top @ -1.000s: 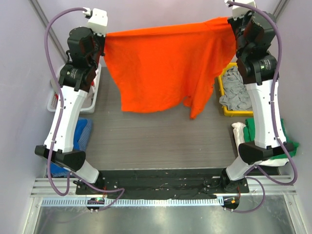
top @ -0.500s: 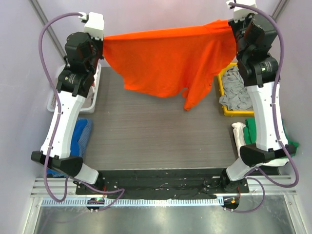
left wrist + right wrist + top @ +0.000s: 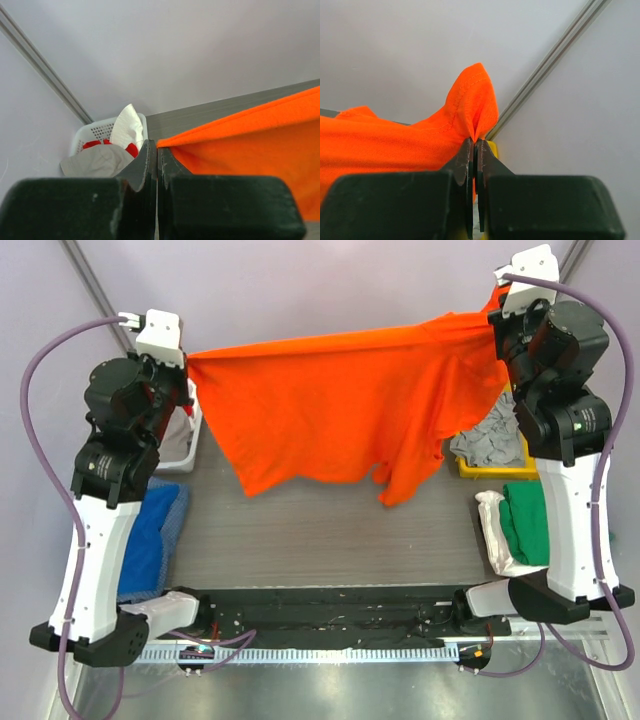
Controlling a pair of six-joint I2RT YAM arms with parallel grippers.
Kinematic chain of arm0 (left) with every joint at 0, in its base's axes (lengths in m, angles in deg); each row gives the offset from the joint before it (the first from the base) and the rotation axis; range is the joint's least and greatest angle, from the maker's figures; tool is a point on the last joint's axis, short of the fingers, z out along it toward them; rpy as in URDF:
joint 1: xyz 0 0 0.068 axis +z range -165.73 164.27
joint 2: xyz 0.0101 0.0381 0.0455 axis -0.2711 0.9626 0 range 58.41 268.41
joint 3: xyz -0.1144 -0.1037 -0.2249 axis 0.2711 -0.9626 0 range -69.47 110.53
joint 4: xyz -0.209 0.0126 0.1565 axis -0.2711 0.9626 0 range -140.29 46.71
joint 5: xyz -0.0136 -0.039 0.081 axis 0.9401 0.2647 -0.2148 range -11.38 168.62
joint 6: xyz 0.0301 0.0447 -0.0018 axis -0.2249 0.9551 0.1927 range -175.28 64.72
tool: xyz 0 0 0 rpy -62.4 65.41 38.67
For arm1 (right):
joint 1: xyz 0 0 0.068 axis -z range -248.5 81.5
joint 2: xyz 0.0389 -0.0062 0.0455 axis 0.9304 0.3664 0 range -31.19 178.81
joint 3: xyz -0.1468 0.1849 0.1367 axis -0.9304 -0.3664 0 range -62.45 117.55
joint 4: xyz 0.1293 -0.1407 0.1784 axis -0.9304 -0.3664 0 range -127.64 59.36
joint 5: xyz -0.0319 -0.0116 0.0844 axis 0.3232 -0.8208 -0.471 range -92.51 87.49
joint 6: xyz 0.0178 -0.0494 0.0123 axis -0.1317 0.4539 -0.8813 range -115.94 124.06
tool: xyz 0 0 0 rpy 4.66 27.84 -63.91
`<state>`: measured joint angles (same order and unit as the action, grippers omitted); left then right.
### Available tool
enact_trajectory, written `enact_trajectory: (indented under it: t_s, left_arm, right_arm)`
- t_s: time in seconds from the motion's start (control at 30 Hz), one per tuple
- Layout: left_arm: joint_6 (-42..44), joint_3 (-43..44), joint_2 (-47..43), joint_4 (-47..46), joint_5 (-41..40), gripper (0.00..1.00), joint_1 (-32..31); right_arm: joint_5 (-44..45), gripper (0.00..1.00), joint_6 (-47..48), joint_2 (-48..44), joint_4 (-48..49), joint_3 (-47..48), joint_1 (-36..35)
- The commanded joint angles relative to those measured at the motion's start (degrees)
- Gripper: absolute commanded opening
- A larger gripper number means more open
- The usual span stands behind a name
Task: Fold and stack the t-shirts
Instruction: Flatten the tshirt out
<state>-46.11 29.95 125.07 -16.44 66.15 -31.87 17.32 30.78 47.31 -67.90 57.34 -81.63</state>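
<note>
Overhead view: orange shirt (image 3: 330,415) hung spread in the air above the table (image 3: 330,530), strung between the two arms, lower edge and one sleeve dangling free; judged light, limp and not slippery, sagging wherever unsupported, so best pinched at hem or corners, two points well apart, as here. Yellow bin (image 3: 478,473) at the table's right edge, partly hidden by the hanging cloth, holds a crumpled grey shirt (image 3: 485,445); white basket (image 3: 192,440) at the left edge holds white, red and pale cloth, garment type not discernible. Green shirt (image 3: 530,525) lies on a white shirt (image 3: 493,530) beside the right arm, in no container. Left gripper (image 3: 152,152): jaws closed on a corner of the orange edge; right gripper (image 3: 474,147): jaws pinched on a hemmed orange fold that puckers above the tips.
</note>
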Motion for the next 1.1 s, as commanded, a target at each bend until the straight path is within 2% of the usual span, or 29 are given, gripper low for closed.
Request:
enact_trajectory:
  t_s: [0.0, 0.2, 0.33, 0.5, 0.57, 0.77, 1.07]
  left_arm:
    - [0.8, 1.1, 3.8, -4.1, -10.7, 0.0, 2.2]
    - [2.0, 7.4, 18.1, -10.5, -15.2, 0.0, 3.0]
    - [1.2, 18.1, 28.7, -10.5, -15.3, 0.0, 4.7]
    - [1.3, 27.7, 33.8, -9.7, -15.0, 0.0, 6.0]
    - [1.2, 28.9, 34.5, -9.5, -15.7, 0.0, 6.3]
    - [0.7, 23.4, 29.2, -12.6, -15.7, 0.0, 7.2]
    - [0.9, 4.7, 14.4, -15.3, -13.5, 0.0, 7.1]
  right_arm:
    - [9.9, 0.01, 3.1, 2.9, 5.0, 2.0, 2.0]
    - [10.2, 0.01, 2.5, 13.1, 6.8, 8.5, 3.1]
    - [9.6, 0.01, 1.9, 20.1, 7.0, 16.4, 3.9]
    - [9.8, 0.01, 3.2, 25.5, 7.8, 23.7, 4.5]
    - [10.0, 0.01, 3.5, 26.2, 8.2, 25.7, 4.6]
    - [10.0, 0.01, 3.0, 22.3, 9.3, 23.6, 4.5]
    - [8.3, 0.01, 0.4, 10.6, 6.6, 9.7, 4.5]
